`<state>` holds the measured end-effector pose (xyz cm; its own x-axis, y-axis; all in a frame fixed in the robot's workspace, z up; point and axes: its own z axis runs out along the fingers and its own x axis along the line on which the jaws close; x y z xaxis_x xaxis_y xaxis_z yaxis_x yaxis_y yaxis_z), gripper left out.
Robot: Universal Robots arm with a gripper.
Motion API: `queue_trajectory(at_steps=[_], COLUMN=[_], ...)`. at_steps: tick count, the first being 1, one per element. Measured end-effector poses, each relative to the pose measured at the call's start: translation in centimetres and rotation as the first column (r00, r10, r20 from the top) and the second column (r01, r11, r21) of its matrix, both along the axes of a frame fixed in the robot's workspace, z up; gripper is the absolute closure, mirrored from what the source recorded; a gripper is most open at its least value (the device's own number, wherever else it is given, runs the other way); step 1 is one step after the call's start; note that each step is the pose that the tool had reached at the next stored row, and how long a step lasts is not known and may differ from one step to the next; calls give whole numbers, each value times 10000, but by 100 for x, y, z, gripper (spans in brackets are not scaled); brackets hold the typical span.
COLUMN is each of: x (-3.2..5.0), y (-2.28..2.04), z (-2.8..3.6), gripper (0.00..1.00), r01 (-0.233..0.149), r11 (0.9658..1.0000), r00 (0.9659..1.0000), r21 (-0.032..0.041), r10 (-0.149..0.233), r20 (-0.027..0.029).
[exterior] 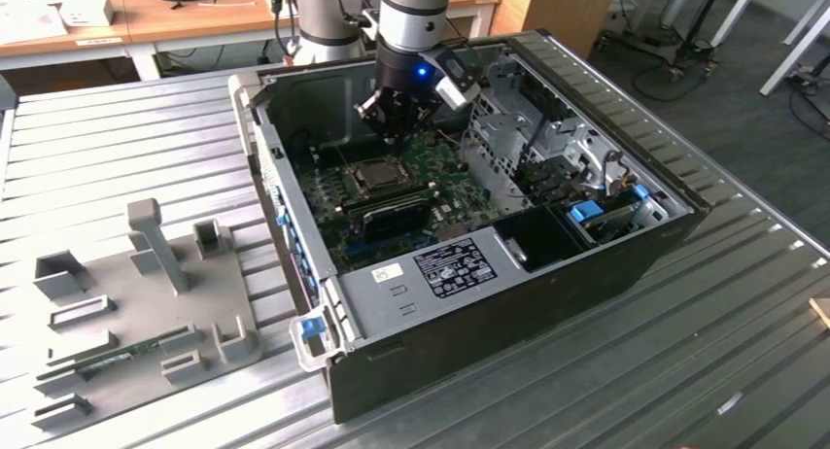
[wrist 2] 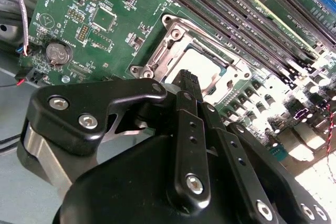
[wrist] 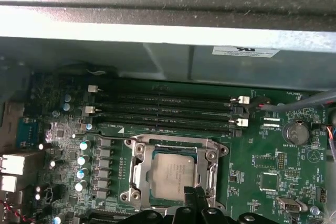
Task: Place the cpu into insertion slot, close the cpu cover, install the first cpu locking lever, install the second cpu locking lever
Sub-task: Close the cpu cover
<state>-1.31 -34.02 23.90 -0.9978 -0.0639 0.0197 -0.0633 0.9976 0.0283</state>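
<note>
Memory slots (wrist: 173, 109) run beside the cover (wrist: 137, 171), case wall (wrist: 131, 61) beyond them. The cpu (wrist: 173, 176) lies in the cover's window; the gripper (wrist: 195, 192), jaws pressed together and empty, hovers at the cover's edge.

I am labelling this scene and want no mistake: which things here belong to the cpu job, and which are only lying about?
Job in hand: cpu; cpu cover; gripper.
Lying about: memory slots; coin battery; grey fixture plate.
</note>
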Motion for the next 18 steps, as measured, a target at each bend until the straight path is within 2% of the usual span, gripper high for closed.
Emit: queue_trajectory(at_steps=[18], x=[-11], y=[0], z=[-2], gripper=[90], r01=[-41], r11=[10000], r00=[10000], r21=[0], r10=[41], r20=[10])
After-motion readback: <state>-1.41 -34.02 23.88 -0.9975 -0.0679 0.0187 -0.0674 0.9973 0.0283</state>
